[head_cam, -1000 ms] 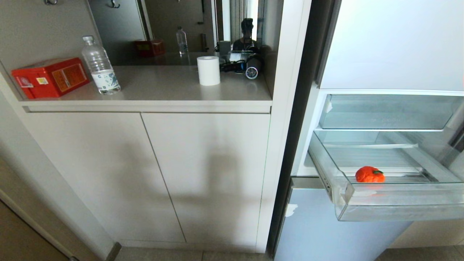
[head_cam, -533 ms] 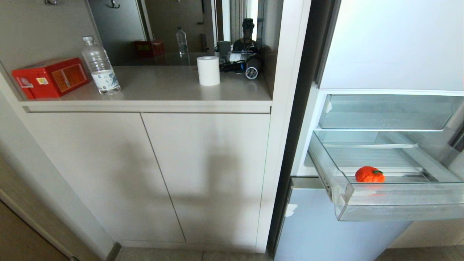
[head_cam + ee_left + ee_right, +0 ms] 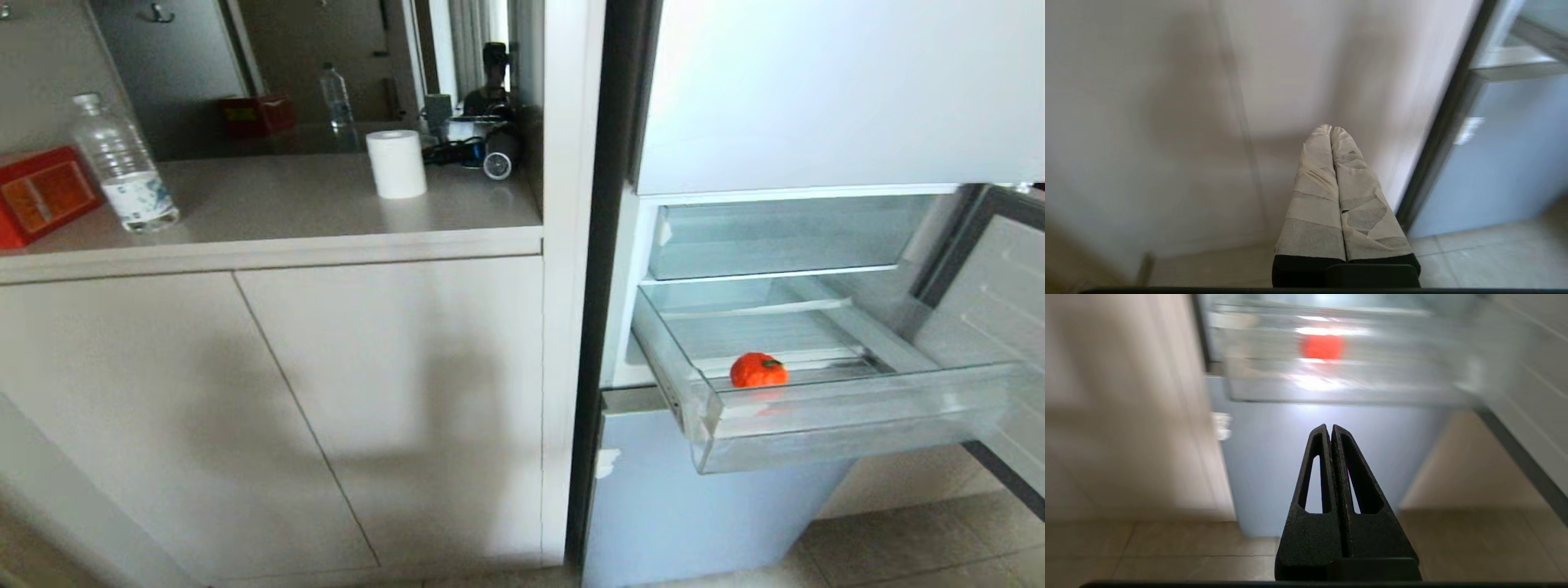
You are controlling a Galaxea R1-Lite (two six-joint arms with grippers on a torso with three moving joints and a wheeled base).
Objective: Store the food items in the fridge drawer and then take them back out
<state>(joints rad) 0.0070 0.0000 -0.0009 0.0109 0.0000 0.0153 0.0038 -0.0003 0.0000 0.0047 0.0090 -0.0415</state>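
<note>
Jaws pressed together and empty, the right gripper (image 3: 1331,426) faces the open fridge drawer (image 3: 816,425) at right of frame, where the orange-red fruit (image 3: 758,370) sits; retrieval likely requires opening and reaching in.

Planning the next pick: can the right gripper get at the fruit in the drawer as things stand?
Probably yes. The drawer is pulled out, open on top, with nothing over the fruit. The right gripper sits shut, low, below the drawer front, so it must rise and open first.
</note>
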